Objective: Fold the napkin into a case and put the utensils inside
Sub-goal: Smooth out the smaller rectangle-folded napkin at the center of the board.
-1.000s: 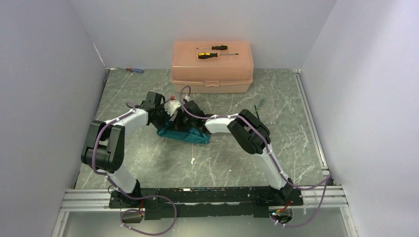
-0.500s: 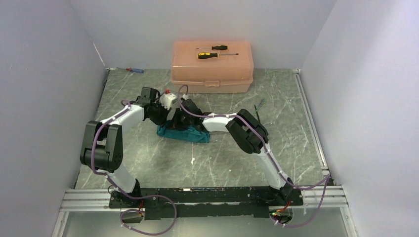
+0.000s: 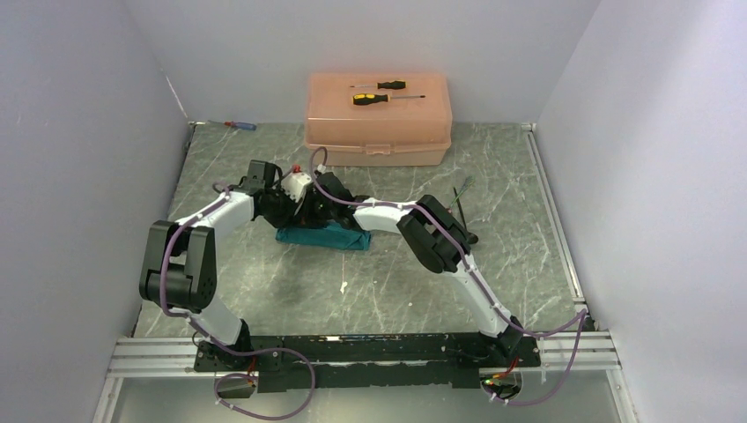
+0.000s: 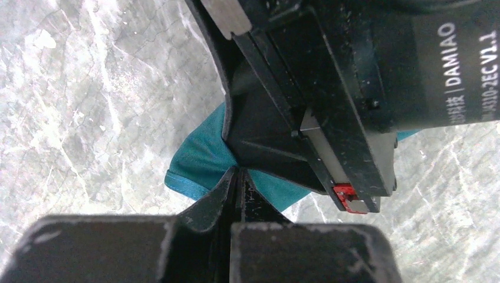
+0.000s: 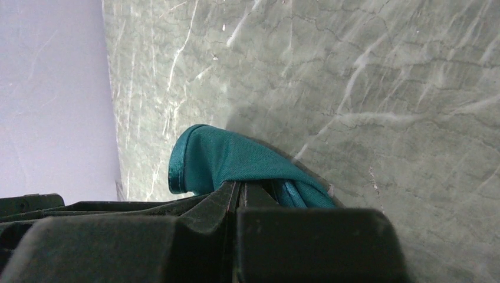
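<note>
A: Our napkin (image 3: 321, 236) lies as a long folded strip just left of centre in the top view. It rests on the desk (image 3: 396, 282), under both wrists.

B: It looks thin, soft and a bit shiny, so we expect it to slip and sag. We'd pinch it at a hemmed edge or a corner.

A: The right wrist view shows our right tool (image 5: 239, 187) closed on a bunched fold of it.

B: Our left tool (image 4: 237, 172) is closed too, with its tips at the napkin's edge. Whether it actually pinches any of it, we cannot tell.

A: Only the top view shows the fork (image 3: 460, 189), right of centre and well apart from the napkin.
</note>
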`<state>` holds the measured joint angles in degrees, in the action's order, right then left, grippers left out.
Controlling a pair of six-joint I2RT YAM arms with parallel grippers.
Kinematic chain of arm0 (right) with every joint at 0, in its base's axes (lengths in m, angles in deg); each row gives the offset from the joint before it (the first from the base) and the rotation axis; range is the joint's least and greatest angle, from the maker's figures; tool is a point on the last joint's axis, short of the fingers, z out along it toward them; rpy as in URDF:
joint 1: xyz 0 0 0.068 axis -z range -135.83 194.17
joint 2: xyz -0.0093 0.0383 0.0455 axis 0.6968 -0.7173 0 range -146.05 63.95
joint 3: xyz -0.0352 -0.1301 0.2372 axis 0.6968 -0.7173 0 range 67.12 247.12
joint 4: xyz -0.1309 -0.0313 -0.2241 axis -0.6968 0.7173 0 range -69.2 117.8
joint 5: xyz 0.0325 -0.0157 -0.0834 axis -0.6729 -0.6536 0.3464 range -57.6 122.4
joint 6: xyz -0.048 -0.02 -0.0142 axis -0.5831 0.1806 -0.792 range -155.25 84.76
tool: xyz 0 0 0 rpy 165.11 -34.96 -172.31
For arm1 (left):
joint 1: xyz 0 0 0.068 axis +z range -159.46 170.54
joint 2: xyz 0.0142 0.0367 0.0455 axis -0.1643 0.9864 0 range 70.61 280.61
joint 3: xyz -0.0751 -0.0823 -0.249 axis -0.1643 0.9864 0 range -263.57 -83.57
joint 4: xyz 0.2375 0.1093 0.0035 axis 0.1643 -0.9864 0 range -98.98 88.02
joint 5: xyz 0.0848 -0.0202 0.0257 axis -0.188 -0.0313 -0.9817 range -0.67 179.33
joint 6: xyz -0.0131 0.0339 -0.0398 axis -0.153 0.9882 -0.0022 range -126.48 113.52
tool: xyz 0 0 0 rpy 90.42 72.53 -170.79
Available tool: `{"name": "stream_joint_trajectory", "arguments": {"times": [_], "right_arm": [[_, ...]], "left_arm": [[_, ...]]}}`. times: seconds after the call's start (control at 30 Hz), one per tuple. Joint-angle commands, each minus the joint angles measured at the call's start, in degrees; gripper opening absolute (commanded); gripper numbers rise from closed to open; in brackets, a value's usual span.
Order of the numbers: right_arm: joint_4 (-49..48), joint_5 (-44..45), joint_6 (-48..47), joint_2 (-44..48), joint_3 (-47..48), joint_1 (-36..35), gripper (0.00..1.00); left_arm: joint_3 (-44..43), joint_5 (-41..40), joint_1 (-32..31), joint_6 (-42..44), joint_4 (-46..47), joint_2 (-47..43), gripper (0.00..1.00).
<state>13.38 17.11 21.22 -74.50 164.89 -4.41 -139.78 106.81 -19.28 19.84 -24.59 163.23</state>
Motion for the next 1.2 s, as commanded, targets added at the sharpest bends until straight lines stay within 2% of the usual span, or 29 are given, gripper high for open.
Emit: {"name": "stream_joint_trajectory", "arguments": {"times": [0.0, 0.07, 0.17, 0.23, 0.43, 0.57, 0.7, 0.77, 0.8, 0.9, 1.07, 1.17], "right_arm": [[2.13, 2.26, -3.02, -1.12, -1.3, 1.2, 0.0], [0.14, -0.33, -3.91, -1.11, -1.7, 2.0, 0.0], [-5.13, -11.46, -2.96, -4.5, 1.14, 4.07, 0.0], [-5.33, -15.92, -3.19, -5.97, 3.21, 4.51, 0.0], [-9.35, -17.33, -3.66, -4.66, 0.87, 5.08, 0.0], [-12.64, -23.32, -3.19, -5.02, 1.26, 5.51, 0.0], [-12.74, -26.83, -6.88, -1.17, -1.09, 6.22, 0.0], [-11.81, -28.85, -9.5, 1.15, -1.35, 7.14, 0.09], [-10.67, -29.14, -11.45, 2.65, -1.44, 7.53, 0.12], [-7.87, -29.76, -15.51, 7.41, -1.84, 9.21, 0.13], [-7.37, -30.02, -16.38, 13.47, -6.83, 11.92, 0.12], [-7.16, -27.15, -14.87, 14.87, -9.34, 10.91, 0.1]], "left_arm": [[1.56, 1.52, -0.55, 5.82, -0.4, -2.39, 0.03], [2.87, 0.94, -0.55, 7.61, -0.14, -2.73, 0.03], [4.87, 0.51, -0.5, 9.64, 0.56, -3.03, 0.03], [5.58, 0.51, -0.55, 10.2, 0.95, -2.96, 0.03], [7.43, -0.01, -0.57, 11.72, 1.89, -2.8, 0.03], [8.1, -0.64, -0.59, 12.88, 2.04, -3.04, 0.03], [6.83, -0.15, -0.44, 11.18, 0.96, -3.1, 0.03], [6.83, -0.44, -0.36, 10.03, 1.34, -2.99, 0.03], [6.66, -0.54, -0.23, 9.3, 1.22, -2.72, 0.03], [6.75, -0.38, 0.0, 7.46, 0.92, -2.4, 0.03], [6.84, -0.47, 1.0, 3.91, 0.75, -1.84, 0.02], [6.97, -0.19, 1.1, 2.54, 0.21, -1.65, 0.03]]}}
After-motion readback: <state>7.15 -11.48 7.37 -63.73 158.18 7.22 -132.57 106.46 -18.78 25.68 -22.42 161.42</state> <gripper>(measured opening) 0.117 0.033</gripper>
